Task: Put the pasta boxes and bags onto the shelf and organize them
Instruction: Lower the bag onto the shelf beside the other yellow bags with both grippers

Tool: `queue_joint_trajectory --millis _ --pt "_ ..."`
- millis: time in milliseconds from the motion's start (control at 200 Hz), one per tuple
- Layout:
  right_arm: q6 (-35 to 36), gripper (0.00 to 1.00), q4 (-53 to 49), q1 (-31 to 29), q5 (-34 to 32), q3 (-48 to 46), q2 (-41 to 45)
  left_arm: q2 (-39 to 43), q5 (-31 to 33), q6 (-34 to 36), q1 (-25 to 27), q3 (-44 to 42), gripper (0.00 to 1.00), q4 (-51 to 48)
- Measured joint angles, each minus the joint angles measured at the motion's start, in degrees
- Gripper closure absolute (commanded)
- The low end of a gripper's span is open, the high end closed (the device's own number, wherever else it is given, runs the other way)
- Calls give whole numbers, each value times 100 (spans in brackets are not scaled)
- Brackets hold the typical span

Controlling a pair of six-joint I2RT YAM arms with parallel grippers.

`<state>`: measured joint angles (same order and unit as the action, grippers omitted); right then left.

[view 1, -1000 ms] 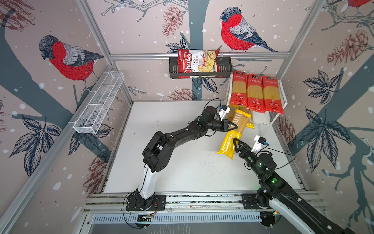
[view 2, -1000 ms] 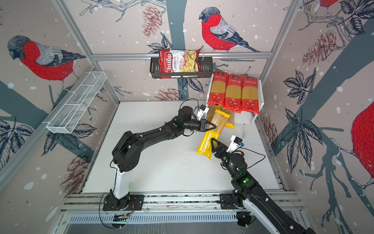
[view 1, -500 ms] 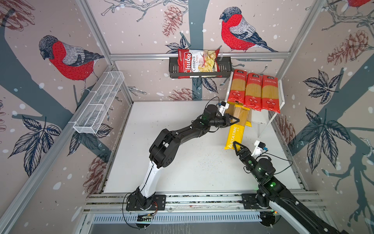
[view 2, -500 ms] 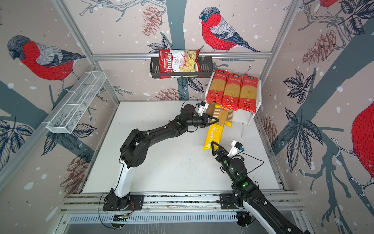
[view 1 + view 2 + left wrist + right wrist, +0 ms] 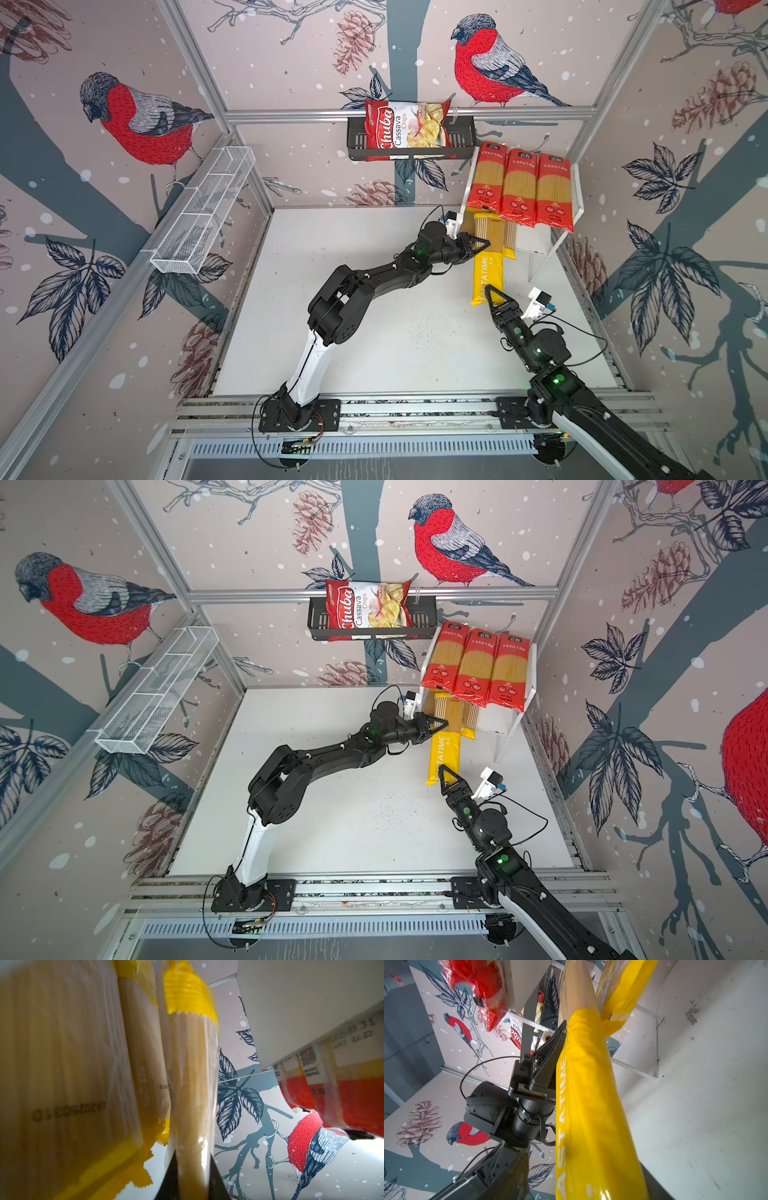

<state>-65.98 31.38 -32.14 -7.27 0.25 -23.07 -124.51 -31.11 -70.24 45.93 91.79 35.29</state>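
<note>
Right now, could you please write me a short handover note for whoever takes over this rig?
Grippers: the left gripper is shut on the third yellow packet at mid-length. The right gripper is at that packet's near end; whether it grips is unclear.
Done: three red packets lie side by side on the top tier of the shelf. The two other yellow packets sit on the lower tier.
Left to do: the held packet is only partly in. Slide it fully onto the lower tier beside them, release, withdraw both arms.
</note>
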Motion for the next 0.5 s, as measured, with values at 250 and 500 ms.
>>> queue_joint_trajectory --millis 250,500 --pt "-164 30 249 66 -142 0 -131 4 116 -146 44 -42 100 254" --pt "-483 24 -17 70 -254 0 -170 59 166 -170 46 -13 100 256"
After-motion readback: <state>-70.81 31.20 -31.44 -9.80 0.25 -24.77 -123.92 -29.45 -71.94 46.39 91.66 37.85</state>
